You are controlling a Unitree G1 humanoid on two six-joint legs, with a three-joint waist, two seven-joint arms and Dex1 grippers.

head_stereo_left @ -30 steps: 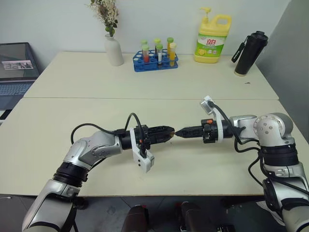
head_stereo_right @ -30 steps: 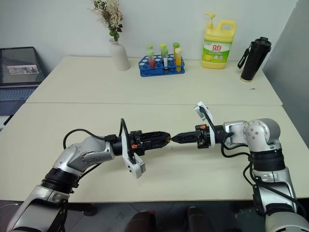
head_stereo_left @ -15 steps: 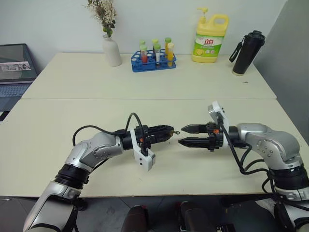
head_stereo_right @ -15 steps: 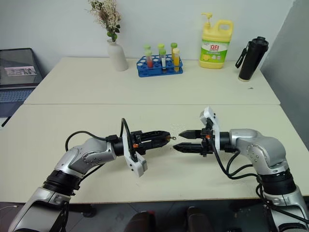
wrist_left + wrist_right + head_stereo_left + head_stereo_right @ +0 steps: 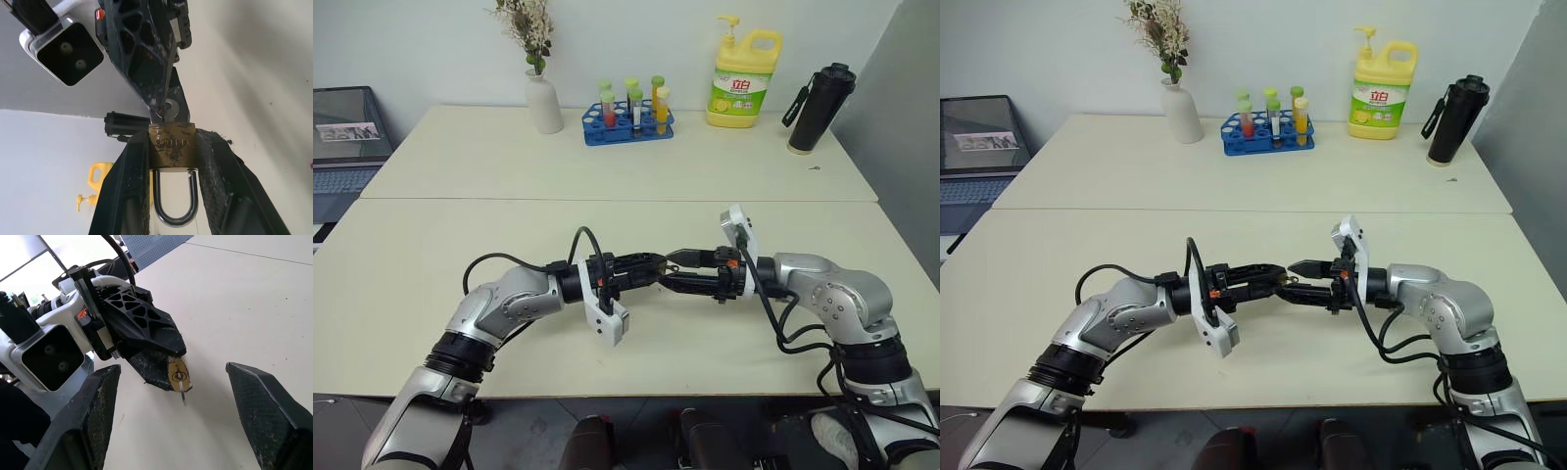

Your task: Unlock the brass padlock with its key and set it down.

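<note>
The brass padlock is clamped between the fingers of my left gripper, its silvery shackle pointing back toward the wrist. The key sticks out of the lock's end, its ring-like head free in the air. My right gripper faces the left one above the front table, open. One finger stands on each side of the key and of the left fingertips, neither touching the key.
At the back of the far table stand a white vase, a blue test-tube rack, a yellow detergent bottle and a black bottle. A laptop sits at the far left. A seam divides the two tables.
My right gripper, shut at the key a second ago, opened and drew back to the right. It has since come left again, open around the key. The key stayed in the padlock.
</note>
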